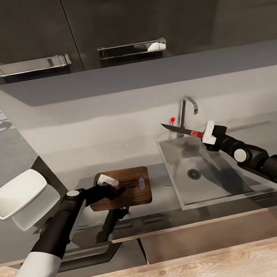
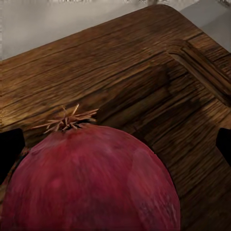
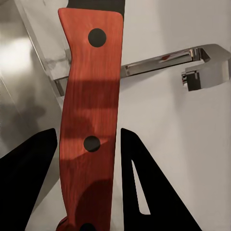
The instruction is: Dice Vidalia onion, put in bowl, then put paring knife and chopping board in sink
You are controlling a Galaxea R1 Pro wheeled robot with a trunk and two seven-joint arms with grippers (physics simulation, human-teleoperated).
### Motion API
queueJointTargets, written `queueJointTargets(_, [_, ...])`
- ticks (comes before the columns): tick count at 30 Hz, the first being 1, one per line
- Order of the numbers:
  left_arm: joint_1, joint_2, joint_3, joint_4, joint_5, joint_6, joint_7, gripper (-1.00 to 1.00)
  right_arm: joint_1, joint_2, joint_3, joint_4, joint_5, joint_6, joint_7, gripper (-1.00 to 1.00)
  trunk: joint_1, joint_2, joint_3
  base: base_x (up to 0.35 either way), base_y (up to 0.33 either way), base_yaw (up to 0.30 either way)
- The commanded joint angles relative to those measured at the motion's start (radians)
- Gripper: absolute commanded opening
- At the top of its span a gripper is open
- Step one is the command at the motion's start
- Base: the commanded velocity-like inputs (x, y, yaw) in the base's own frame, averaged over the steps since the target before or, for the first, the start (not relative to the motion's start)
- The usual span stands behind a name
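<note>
Onion (image 2: 91, 178), whole and reddish, rests on the chopping board (image 1: 134, 184) between the fingers of the left gripper (image 1: 111, 185), which is open around it. Dicing has not begun. Right gripper (image 1: 202, 136) pinches the paring knife (image 1: 183, 130) by its reddish handle, held over the sink (image 1: 218, 190), blade pointing away from it. Judged next move: carry the blade across to the board and bring it down on the onion, clear of the left fingers.
</note>
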Motion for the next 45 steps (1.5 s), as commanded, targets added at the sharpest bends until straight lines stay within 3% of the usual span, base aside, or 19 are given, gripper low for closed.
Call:
queueJointTargets(1, [-0.001, 0.001, 0.002, -0.005, 0.001, 0.007, -0.001, 1.00, -0.002, -0.001, 0.004, -0.002, 0.011, 0.007, 0.000, -1.00, 0.001, -0.002, -0.002, 0.000, 0.000, 0.000])
queueJointTargets(7, [-0.001, 0.003, 0.030, -0.121, 0.002, 0.045, -0.001, 1.00, -0.002, -0.001, 0.022, -0.002, 0.011, 0.007, 0.000, -1.00, 0.001, -0.002, -0.002, 0.000, 0.000, 0.000])
queueJointTargets(11, [-0.001, 0.004, 0.105, -0.238, 0.002, 0.151, -0.002, 1.00, -0.002, -0.001, 0.067, -0.002, 0.011, 0.007, 0.000, -1.00, 0.001, -0.002, -0.002, 0.000, 0.000, 0.000])
queueJointTargets(15, [-0.001, 0.006, 0.167, -0.315, 0.001, 0.183, -0.003, 1.00, -0.002, -0.001, 0.078, -0.002, 0.011, 0.007, 0.000, -1.00, 0.001, -0.002, -0.002, 0.000, 0.000, 0.000])
queueJointTargets(21, [-0.001, 0.009, 0.172, -0.343, 0.000, 0.188, -0.009, 1.00, -0.002, -0.001, 0.079, -0.002, 0.011, 0.006, 0.000, -1.00, 0.001, -0.002, -0.002, -0.006, 0.005, 0.000])
queueJointTargets(30, [-0.001, 0.038, 0.172, -0.346, 0.000, 0.188, -0.088, 1.00, -0.002, -0.001, 0.079, -0.002, 0.011, 0.006, 0.000, -1.00, 0.001, -0.002, -0.002, -0.171, 0.196, 0.000])
queueJointTargets(45, [-0.001, 0.041, 0.171, -0.338, 0.000, 0.188, -0.095, 1.00, -0.002, -0.001, 0.084, -0.002, 0.011, -0.005, 0.000, -1.00, 0.001, -0.002, -0.002, -0.160, 0.273, 0.000])
